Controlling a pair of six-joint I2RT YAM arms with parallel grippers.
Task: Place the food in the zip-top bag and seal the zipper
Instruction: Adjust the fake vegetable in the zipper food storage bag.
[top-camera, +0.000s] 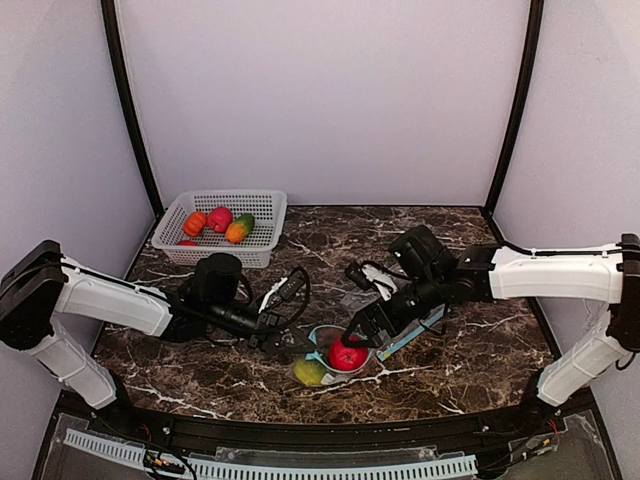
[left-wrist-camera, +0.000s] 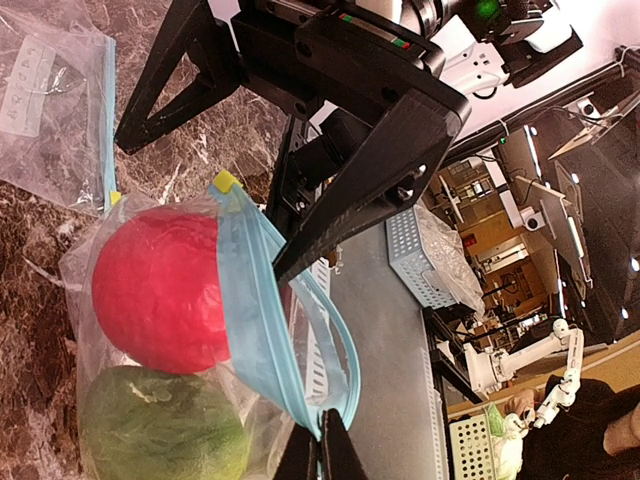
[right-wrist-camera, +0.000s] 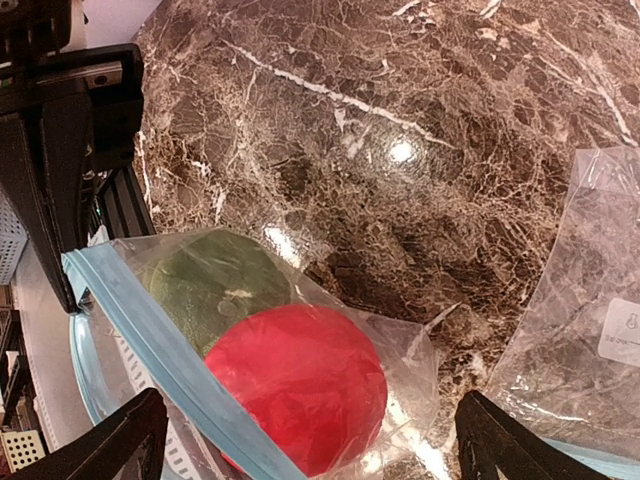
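Two tools working one bag. Pinching blue zipper strip (left-wrist-camera: 250, 320) of zip-top bag (top-camera: 330, 380) with left tool (left-wrist-camera: 320, 455), jaws clenched tight on that strip, propping bag mouth up and open above tabletop (top-camera: 480, 350). Hovering right tool (top-camera: 352, 330) at bag mouth from opposite side, fingers spread wide, released, grasping nothing; one fingertip (left-wrist-camera: 300, 250) sitting right at blue strip, contact or not cannot tell. Showing through clear film inside bag: red fruit (right-wrist-camera: 300, 385) pressing against green fruit (right-wrist-camera: 215, 285), both just behind blue strip, both fully within bag. Resting bag bottom on dark marbled tabletop, between both arms, near front edge. Lying flat just beside, on right-arm side: second clear bag (right-wrist-camera: 590, 320), blue-edged, nothing visible inside. Sitting well apart at far left corner: white mesh basket (top-camera: 230, 195) carrying more food (top-camera: 220, 218), meaning orange, red and green-orange pieces plus another red one low at near-left, all bunching toward basket's left half.
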